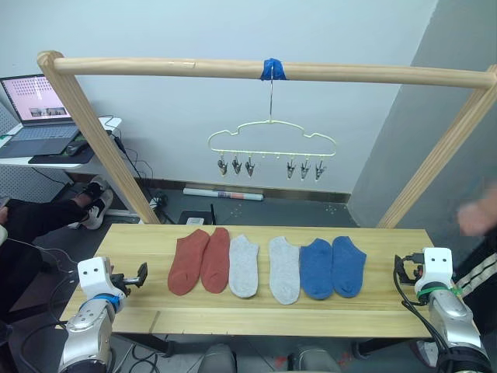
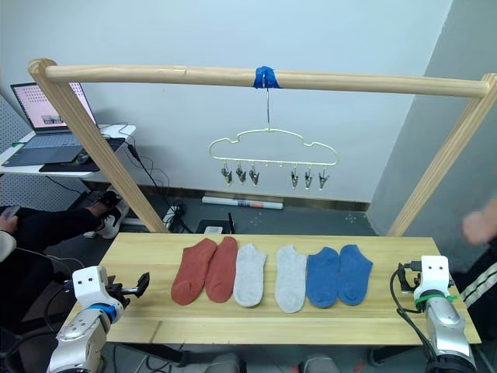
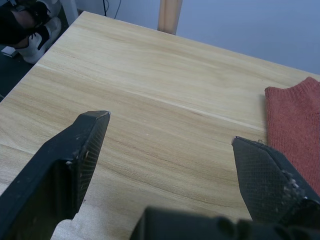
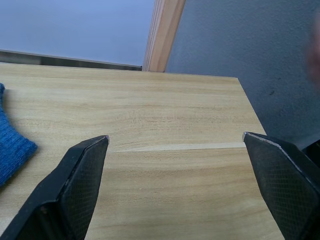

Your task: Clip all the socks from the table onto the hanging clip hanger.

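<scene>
Nothing is clipped yet, by my read: all six socks lie flat in a row on the desk, two rust-red socks at the left, two light grey socks in the middle, two blue socks at the right, neighbours touching or nearly so. The clip hanger hangs by its hook from the wooden pole at a blue tape wrap, well above the row, its six silver clips bare. My left gripper sits low over the desk's left end, fingers spread wide and holding nothing, with a rust-red sock edge just beside it. My right gripper is likewise spread and empty over the right end, near a blue sock's heel. All six clippings remain. No legible brands or labels; the laptop screen text is too small to read.
</scene>
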You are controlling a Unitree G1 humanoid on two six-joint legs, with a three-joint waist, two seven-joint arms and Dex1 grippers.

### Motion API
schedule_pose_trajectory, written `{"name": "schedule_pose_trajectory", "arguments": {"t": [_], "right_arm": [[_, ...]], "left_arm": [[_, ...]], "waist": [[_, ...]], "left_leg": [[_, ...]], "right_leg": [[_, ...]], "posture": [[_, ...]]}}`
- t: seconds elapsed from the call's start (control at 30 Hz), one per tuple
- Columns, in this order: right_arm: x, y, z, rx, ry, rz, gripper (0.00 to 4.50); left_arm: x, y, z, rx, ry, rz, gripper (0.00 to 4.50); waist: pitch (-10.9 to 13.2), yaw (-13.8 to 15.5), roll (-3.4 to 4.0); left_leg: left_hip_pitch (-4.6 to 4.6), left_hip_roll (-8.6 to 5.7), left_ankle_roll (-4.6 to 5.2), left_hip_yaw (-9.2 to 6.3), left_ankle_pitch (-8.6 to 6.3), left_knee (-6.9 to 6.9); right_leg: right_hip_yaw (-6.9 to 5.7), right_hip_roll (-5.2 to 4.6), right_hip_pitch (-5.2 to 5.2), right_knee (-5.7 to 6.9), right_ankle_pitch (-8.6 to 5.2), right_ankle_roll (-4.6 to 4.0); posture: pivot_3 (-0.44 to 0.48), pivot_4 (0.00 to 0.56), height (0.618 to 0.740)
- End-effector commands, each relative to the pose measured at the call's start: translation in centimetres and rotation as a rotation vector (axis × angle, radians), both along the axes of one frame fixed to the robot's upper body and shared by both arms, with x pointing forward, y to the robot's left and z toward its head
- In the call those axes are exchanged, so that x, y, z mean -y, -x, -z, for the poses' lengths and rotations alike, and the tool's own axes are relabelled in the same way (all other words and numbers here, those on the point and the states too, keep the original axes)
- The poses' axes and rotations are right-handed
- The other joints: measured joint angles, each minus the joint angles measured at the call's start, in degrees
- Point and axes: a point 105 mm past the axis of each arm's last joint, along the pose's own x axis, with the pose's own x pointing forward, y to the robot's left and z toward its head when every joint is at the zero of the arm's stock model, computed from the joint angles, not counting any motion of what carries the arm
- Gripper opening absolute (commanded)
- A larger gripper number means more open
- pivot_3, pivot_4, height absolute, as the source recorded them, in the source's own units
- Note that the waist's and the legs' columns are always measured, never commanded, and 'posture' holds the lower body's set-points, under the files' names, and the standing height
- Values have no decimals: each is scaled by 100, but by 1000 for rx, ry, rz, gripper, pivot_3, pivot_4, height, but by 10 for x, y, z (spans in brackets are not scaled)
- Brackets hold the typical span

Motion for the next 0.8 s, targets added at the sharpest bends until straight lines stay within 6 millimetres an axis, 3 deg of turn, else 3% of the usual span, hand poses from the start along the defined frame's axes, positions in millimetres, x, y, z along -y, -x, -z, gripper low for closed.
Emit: {"name": "schedule_pose_trajectory", "arguments": {"t": [0.03,0.33,0.5,0.7,0.8], "right_arm": [[7,-4,-15,50,28,11,4500],[6,-4,-18,61,45,16,4500],[-7,-11,-29,91,57,-67,4500],[-52,-29,-67,167,18,-312,4500],[-97,-36,-97,223,-51,-523,4500]], "left_arm": [[-9,-6,-19,45,-52,2,4436],[-15,-12,-32,96,-69,11,4436],[-8,-16,-50,157,-47,77,4436],[26,-29,-108,336,-21,266,4436],[53,-40,-143,431,-37,373,4436]], "waist": [[2,0,-1],[56,-6,-3],[123,-7,-9],[183,-13,-5],[228,-12,-4]], "left_leg": [[0,0,0,0,0,0],[-1,1,0,3,0,-1],[-5,3,-1,3,0,-3],[-20,7,-2,2,-1,-7],[-26,7,-2,-3,-1,-7]], "right_leg": [[0,0,0,0,0,0],[2,0,-1,0,-8,-13],[1,0,-6,0,-8,-12],[-1,0,-16,0,-7,-12],[-4,0,-19,0,-7,-11]], "posture": [[79,89,740],[73,96,740],[67,104,740],[61,119,740],[60,126,740]]}}
